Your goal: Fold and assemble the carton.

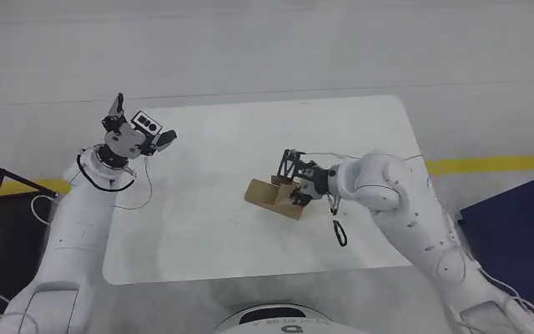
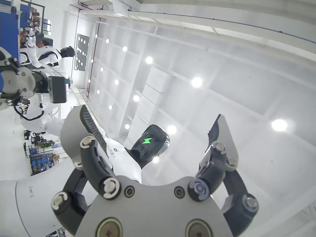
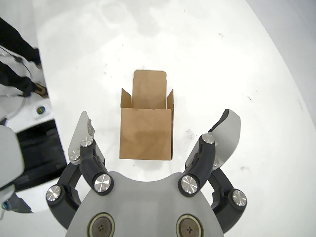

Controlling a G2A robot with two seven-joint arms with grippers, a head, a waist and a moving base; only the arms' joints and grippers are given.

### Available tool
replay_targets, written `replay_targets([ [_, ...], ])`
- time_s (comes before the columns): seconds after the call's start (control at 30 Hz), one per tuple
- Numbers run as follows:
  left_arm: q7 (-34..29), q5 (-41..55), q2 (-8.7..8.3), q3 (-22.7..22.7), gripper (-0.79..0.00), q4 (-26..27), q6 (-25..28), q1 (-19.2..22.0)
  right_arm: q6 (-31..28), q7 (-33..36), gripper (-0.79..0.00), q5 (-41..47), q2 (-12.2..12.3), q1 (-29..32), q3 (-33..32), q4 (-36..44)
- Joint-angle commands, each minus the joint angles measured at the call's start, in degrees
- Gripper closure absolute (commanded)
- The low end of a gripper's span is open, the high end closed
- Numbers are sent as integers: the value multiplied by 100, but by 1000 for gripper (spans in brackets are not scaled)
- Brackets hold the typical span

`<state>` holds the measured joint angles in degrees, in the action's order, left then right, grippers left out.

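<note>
A small brown carton point(image 1: 271, 197) lies on its side near the middle of the white table point(image 1: 217, 234). In the right wrist view the carton point(image 3: 146, 134) has its far end open, with a long flap and two short side flaps spread out. My right gripper point(image 3: 158, 117) is open just above the carton's closed end, its fingers point(image 3: 230, 129) apart on either side and touching nothing. In the top view my right gripper point(image 1: 292, 177) is at the carton's right end. My left gripper point(image 1: 142, 125) is open and held up at the table's far left corner, pointing upward point(image 2: 150, 114), with nothing in it.
A loose black cable loop point(image 1: 339, 232) hangs from the right arm over the table. A dark stand point(image 1: 12, 209) sits off the table's left edge. The table's front edge lies toward the robot, and its far half is bare white.
</note>
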<state>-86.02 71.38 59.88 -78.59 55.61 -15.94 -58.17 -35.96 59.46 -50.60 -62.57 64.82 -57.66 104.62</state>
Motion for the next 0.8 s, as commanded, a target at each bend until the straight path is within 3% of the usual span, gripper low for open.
replay_targets([
  [0.0,-5,1,4,20,-785,-42,4,8,-17,206,-785,-169,-29,-168,251,-36],
  [0.1,-5,1,4,20,-785,-42,4,8,193,231,-785,-372,-86,-412,479,-207],
  [0.2,-5,1,4,20,-785,-42,4,8,1330,-226,-785,-851,-187,-615,561,-446],
  [0.27,-5,1,4,20,-785,-42,4,8,1680,-405,-785,-1046,-252,-667,753,-491],
  [0.37,-5,1,4,20,-785,-42,4,8,1839,-39,-785,-1140,-352,-861,1113,-672],
  [0.47,-5,1,4,20,-785,-42,4,8,1922,462,-785,-544,-495,-1144,1410,-1043],
  [0.5,-5,1,4,20,-785,-42,4,8,1967,577,-767,-307,-543,-1232,1480,-1215],
  [0.6,-5,1,4,20,-785,-42,4,8,1996,657,-573,-192,-663,-1547,1689,-1657],
  [0.67,-5,1,4,20,-785,-42,4,8,1990,654,-499,-210,-730,-1685,1827,-1842],
  [0.77,-5,1,4,20,-785,-42,4,8,1948,664,-456,-197,-819,-1849,1994,-2013],
])
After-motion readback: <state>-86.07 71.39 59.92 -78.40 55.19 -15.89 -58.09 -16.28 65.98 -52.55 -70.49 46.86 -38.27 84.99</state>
